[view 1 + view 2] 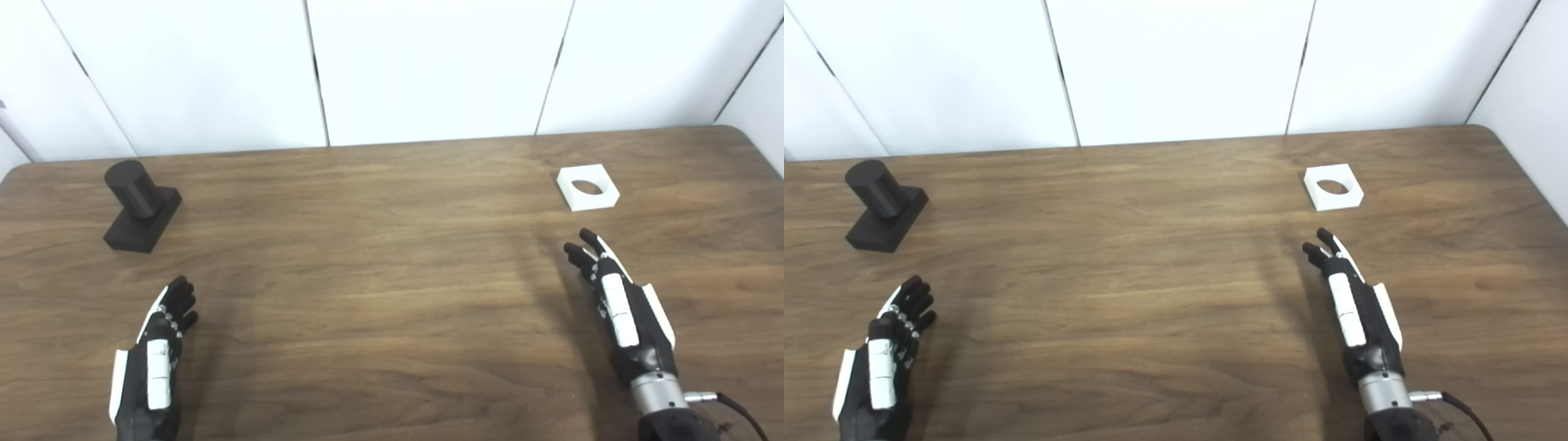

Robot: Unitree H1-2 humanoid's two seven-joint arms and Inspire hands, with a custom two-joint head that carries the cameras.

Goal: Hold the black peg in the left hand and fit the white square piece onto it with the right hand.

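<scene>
A black peg (142, 206), a short cylinder on an oblong black base, stands on the wooden table (380, 257) at the far left. The white square piece (587, 187), flat with a round hole through it, lies at the far right. My left hand (156, 361) hovers near the front left, below the peg and well apart from it, fingers stretched out and holding nothing. My right hand (618, 300) is at the front right, fingers extended toward the white piece, a short gap short of it, also holding nothing.
White wall panels (429, 67) rise right behind the table's far edge. The table's right rear corner (744, 131) is rounded. A cable (735, 407) trails from my right wrist.
</scene>
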